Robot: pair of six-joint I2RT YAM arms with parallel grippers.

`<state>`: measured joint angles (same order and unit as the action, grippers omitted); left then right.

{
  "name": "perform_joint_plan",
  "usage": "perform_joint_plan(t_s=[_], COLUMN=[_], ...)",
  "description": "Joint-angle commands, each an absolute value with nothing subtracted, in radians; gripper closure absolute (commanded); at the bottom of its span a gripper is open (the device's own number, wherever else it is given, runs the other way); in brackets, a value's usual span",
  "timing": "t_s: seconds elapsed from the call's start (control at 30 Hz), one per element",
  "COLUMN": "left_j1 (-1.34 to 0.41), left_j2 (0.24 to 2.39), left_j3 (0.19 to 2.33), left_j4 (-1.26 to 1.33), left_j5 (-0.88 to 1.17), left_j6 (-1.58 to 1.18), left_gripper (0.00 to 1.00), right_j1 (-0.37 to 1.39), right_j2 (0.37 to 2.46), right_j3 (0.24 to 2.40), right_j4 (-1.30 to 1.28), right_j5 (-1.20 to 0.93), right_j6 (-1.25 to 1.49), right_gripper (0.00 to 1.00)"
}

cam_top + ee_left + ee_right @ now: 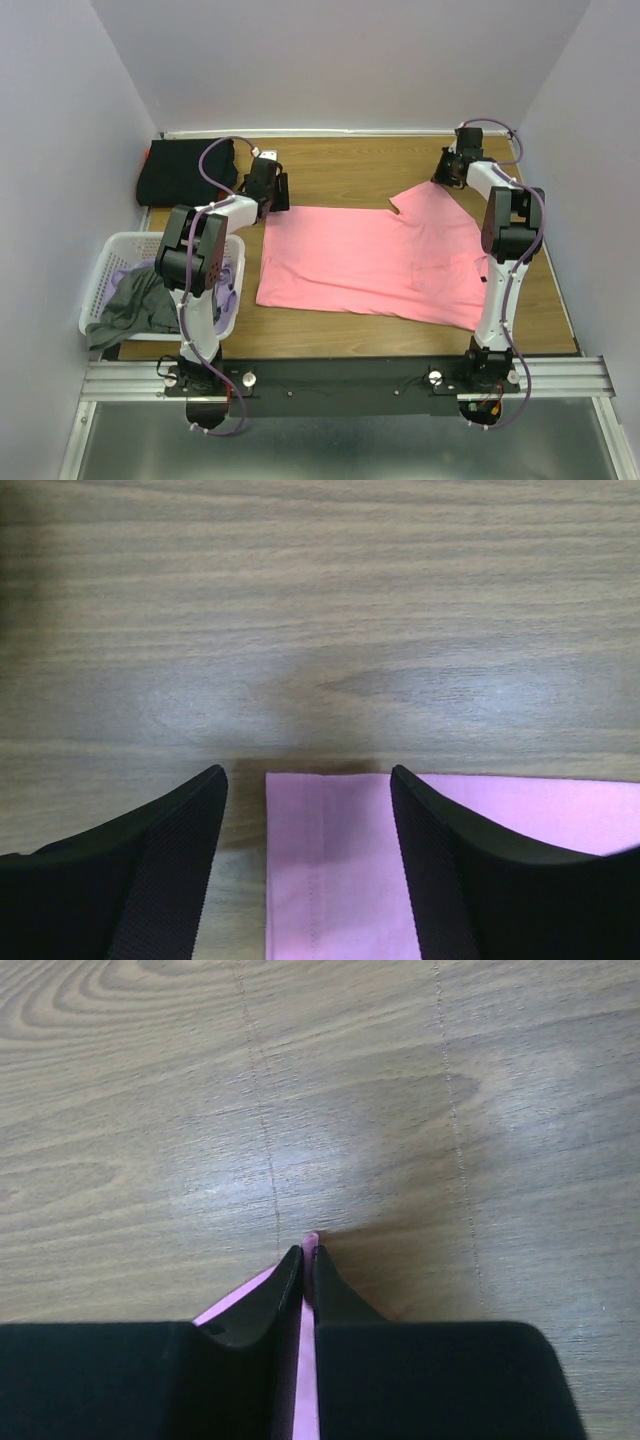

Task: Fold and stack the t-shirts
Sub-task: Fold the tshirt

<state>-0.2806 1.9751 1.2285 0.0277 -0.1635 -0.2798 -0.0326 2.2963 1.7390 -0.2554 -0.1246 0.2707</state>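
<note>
A bright pink t-shirt (pixel 370 265) lies spread flat on the middle of the wooden table. My left gripper (pixel 275 190) is low over its far left corner and stands open. In the left wrist view the pink hem corner (pixel 330 870) lies between the two black fingers (pixel 150 880) without touching them. My right gripper (pixel 447 170) is shut on the shirt's far right corner, which rises off the table toward it. A thin fold of pink cloth (pixel 305 1400) is pinched between the right gripper's (pixel 309 1250) jaws. A black t-shirt (pixel 185 172) lies folded at the far left.
A white lattice basket (pixel 100 270) stands at the left near my left arm, holding a grey t-shirt (pixel 135 305) and a lavender one (pixel 232 290). Walls close in the table's far, left and right sides.
</note>
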Motion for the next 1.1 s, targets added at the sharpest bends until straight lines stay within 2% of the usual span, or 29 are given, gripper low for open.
perform_joint_plan(t_s=[0.0, 0.2, 0.27, 0.67, 0.77, 1.07], left_j1=[-0.273, -0.273, -0.273, -0.272, -0.272, -0.272], left_j2=[1.968, 1.979, 1.980, 1.982, 1.993, 2.013], left_j3=[1.247, 1.249, 1.250, 1.267, 1.279, 1.295], left_j4=[0.002, -0.023, -0.031, -0.064, -0.064, -0.084], left_j5=[-0.172, -0.179, -0.189, -0.250, -0.241, -0.247], left_j6=[-0.322, -0.345, -0.353, -0.359, -0.359, -0.344], left_gripper=[0.28, 0.34, 0.39, 0.46, 0.52, 0.60], right_j1=[-0.023, -0.023, -0.023, -0.025, -0.023, -0.025], right_j2=[2.273, 2.269, 2.269, 2.255, 2.247, 2.241], right_j3=[1.707, 1.706, 1.706, 1.692, 1.686, 1.681], right_j4=[-0.319, -0.318, -0.318, -0.319, -0.318, -0.319], right_j5=[-0.169, -0.189, -0.192, -0.196, -0.196, -0.190], right_j6=[0.270, 0.272, 0.273, 0.270, 0.268, 0.267], right_gripper=[0.86, 0.86, 0.86, 0.86, 0.86, 0.86])
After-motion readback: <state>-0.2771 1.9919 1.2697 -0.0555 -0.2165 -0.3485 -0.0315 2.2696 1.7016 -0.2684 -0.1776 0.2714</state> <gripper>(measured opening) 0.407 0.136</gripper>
